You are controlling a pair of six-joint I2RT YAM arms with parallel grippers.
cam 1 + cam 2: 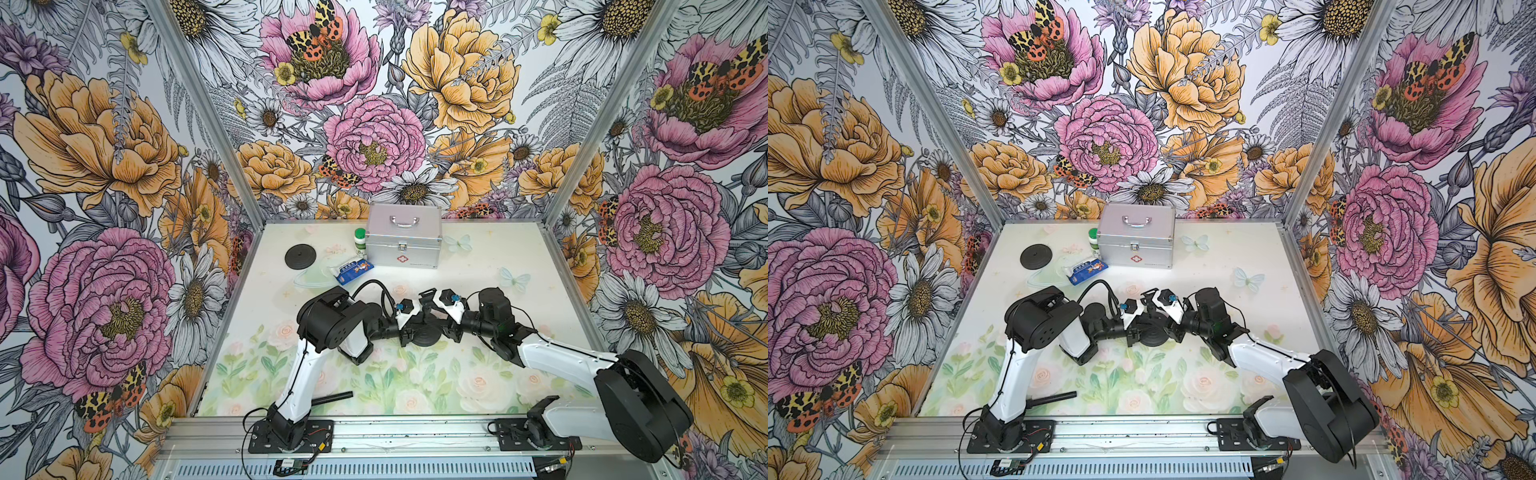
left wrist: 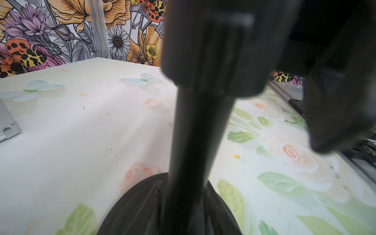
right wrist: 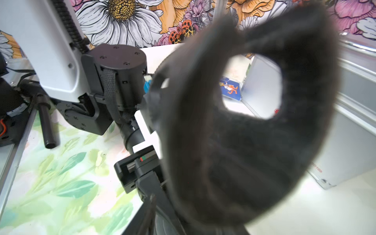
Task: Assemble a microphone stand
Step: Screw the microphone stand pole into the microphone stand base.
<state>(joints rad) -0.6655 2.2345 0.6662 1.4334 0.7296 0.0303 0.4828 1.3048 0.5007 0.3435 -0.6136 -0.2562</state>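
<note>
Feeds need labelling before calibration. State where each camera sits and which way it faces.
Both top views: high above the front rail, looking down and forward over the table; left arm and right arm show whole, meeting at the stand base.
Left wrist: on the left arm, low, facing the upright pole close up; a blurred dark finger shows.
Right wrist: on the right arm, facing the left arm past a blurred black part.
Shared: the silver case appears in all views.

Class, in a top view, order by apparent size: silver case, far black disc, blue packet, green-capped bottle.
1. silver case
2. black disc and blue packet, too alike to rank
3. green-capped bottle
</note>
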